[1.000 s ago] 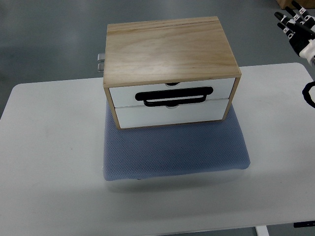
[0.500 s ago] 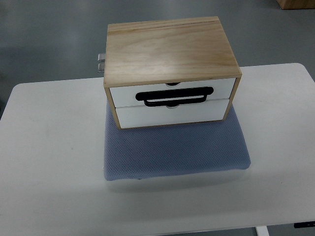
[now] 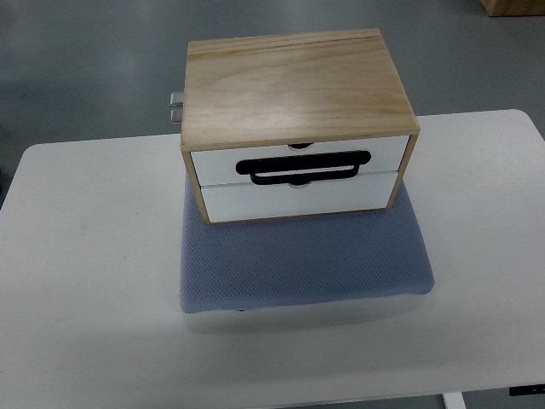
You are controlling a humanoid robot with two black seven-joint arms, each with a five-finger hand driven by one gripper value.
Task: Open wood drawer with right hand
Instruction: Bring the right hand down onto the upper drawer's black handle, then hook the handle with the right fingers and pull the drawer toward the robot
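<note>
A light wood drawer box (image 3: pixel 294 85) stands on a blue-grey mat (image 3: pixel 302 260) near the far edge of the white table (image 3: pixel 85 281). It has two white drawer fronts, both closed: the upper drawer (image 3: pixel 298 159) and the lower drawer (image 3: pixel 298 196). A black handle (image 3: pixel 303 166) lies across the seam between them. Neither robot hand is in view.
A small metal fitting (image 3: pixel 175 108) sticks out at the box's back left. A wooden object (image 3: pixel 511 6) shows at the top right corner, on the grey floor beyond the table.
One second ago the right hand showed at the top right edge; it left the picture half a second ago and stays out. The box and drawers have not moved.
</note>
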